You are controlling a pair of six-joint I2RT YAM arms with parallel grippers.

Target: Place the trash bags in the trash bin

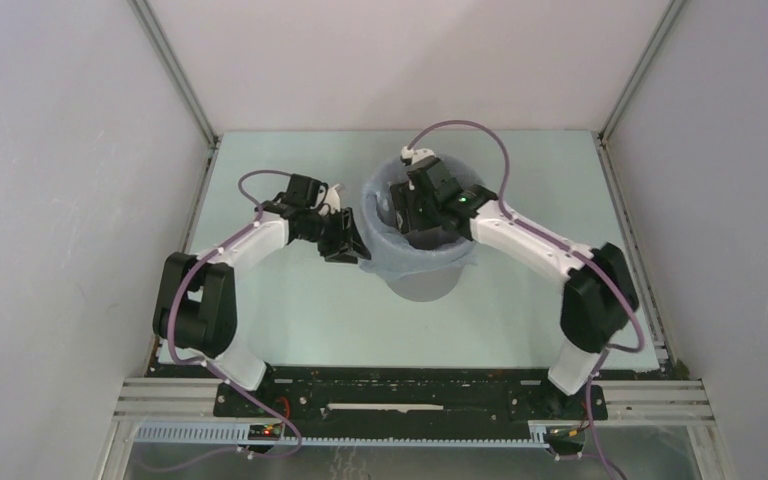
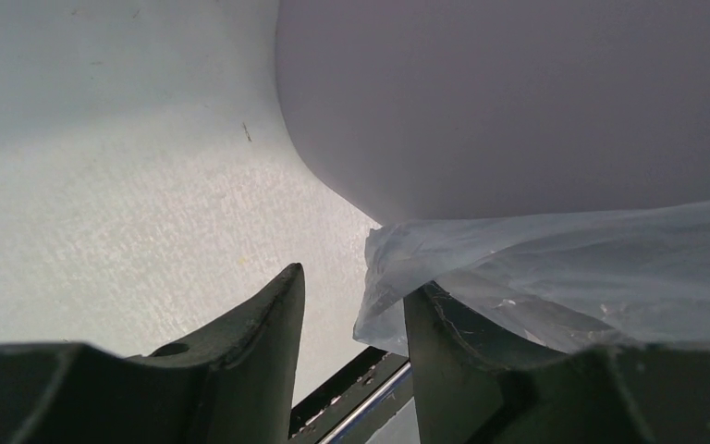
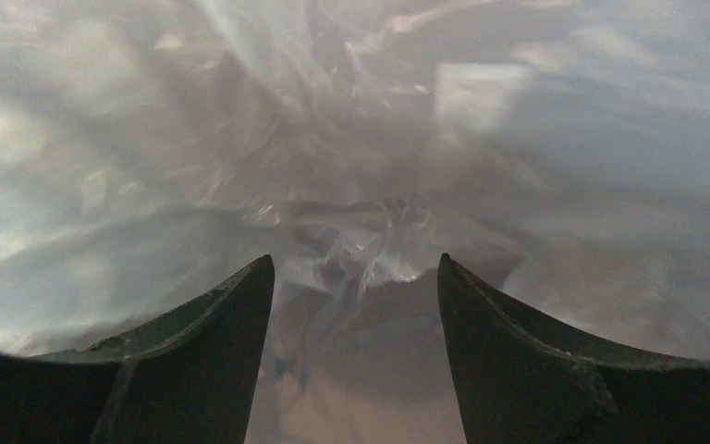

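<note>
Now: I'm spreading thin pale blue-grey plastic bag (image 1: 460,256) inside plain grey round bin (image 1: 422,289).
Left pincer (image 2: 359,279): released, beside hem.
Right pincer (image 3: 356,264): released, inside.
Next: pinch hem, pull down.

The trash bag (image 2: 564,268) is thin, crinkly, glossy translucent plastic; the trash bin (image 2: 518,92) smooth, matt, probably plastic; the table (image 2: 102,185) finely grainy.

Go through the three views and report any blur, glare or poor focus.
Top external: even soft light, sharp except for the blurred moving right arm, no glare on the translucent pale blue plastic bag or the grey round plastic bin. Left wrist: bag edge crisp, bin wall evenly lit. Right wrist: bag folds soft and smeared, with pale glare patches.
</note>
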